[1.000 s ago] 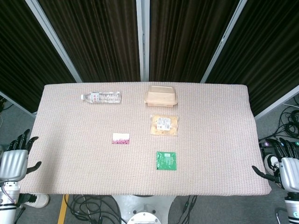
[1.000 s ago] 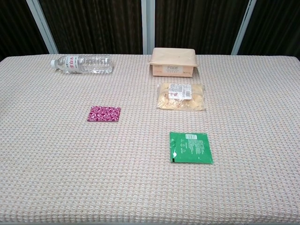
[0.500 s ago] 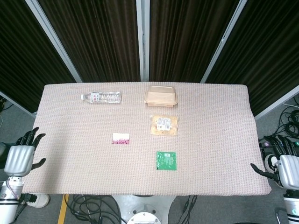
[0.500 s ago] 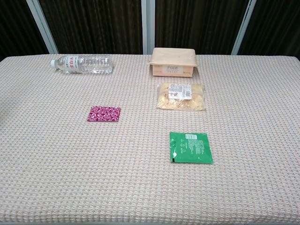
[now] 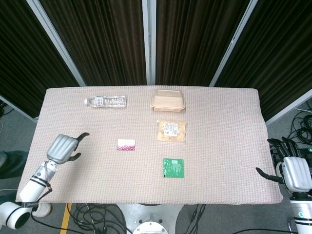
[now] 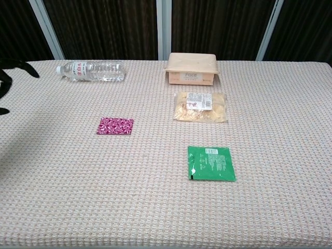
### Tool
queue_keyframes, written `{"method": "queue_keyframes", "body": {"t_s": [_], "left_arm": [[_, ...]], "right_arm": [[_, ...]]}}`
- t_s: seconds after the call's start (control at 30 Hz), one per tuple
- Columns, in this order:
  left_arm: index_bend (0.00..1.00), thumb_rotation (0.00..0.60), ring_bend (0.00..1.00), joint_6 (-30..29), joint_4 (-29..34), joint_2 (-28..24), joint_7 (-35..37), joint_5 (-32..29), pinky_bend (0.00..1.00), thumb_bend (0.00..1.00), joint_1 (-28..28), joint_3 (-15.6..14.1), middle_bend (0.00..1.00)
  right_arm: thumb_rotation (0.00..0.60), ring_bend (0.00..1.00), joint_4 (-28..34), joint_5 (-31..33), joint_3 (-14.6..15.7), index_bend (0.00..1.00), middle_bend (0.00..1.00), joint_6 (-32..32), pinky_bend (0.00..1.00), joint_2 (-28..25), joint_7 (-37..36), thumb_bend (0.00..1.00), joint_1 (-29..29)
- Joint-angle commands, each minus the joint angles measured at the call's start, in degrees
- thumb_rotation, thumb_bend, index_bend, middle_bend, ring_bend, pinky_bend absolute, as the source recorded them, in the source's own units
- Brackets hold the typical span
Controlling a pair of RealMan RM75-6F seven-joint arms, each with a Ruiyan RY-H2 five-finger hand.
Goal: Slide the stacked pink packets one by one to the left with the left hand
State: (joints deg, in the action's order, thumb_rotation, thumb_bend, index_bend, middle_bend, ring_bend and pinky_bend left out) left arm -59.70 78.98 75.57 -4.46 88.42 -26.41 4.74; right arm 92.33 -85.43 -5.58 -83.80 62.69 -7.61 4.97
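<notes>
The stacked pink packets (image 5: pixel 126 145) (image 6: pixel 115 126) lie flat on the cloth a little left of the table's middle. My left hand (image 5: pixel 64 148) hovers over the table's left part, well to the left of the packets, fingers apart and holding nothing. Only its dark fingertips (image 6: pixel 15 66) show at the left edge of the chest view. My right hand (image 5: pixel 294 171) hangs off the table's right edge, open and empty.
A water bottle (image 5: pixel 106 101) lies at the back left. A beige lidded box (image 5: pixel 168 99) stands at the back centre, with a bag of snacks (image 5: pixel 171 130) in front of it. A green packet (image 5: pixel 173 167) lies near the front edge.
My left hand has swung from beside the table's left edge down and in over the cloth, toward the pink packets. The right hand has barely shifted. Nothing on the table moved.
</notes>
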Motion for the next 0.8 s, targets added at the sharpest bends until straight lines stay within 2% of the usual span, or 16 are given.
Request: {"method": "queue_keyframes", "body": {"t_s": [0.03, 0.2, 0.4, 0.8], "left_arm": [[0.27, 0.6, 0.78, 7.1, -3.1, 3.3, 1.8, 0.1, 0.95, 0.38, -5.5, -0.3, 0.8], [0.27, 0.6, 0.78, 12.5, -5.5, 7.3, 1.3, -0.9, 0.95, 0.46, -9.6, -0.5, 0.8], [0.27, 0.6, 0.79, 16.6, -8.3, 11.3, 0.3, -3.1, 0.95, 0.47, -13.1, -0.1, 0.8], [0.26, 0.6, 0.79, 20.0, -9.5, 15.9, -6.2, -7.3, 0.95, 0.47, -17.2, 0.2, 0.8]], "right_arm": [[0.46, 0.04, 0.4, 0.3, 0.0, 0.16, 0.16, 0.3, 0.01, -0.2, 0.6, 0.06, 0.1], [0.463, 0.04, 1.0, 0.9, 0.1, 0.16, 0.16, 0.8, 0.01, -0.4, 1.5, 0.05, 0.3], [0.472, 0.04, 1.3, 1.1, 0.2, 0.16, 0.16, 1.1, 0.01, -0.4, 1.9, 0.05, 0.4], [0.469, 0.05, 1.0, 1.5, 0.4, 0.16, 0.16, 1.5, 0.01, -0.2, 1.8, 0.05, 0.5]]}}
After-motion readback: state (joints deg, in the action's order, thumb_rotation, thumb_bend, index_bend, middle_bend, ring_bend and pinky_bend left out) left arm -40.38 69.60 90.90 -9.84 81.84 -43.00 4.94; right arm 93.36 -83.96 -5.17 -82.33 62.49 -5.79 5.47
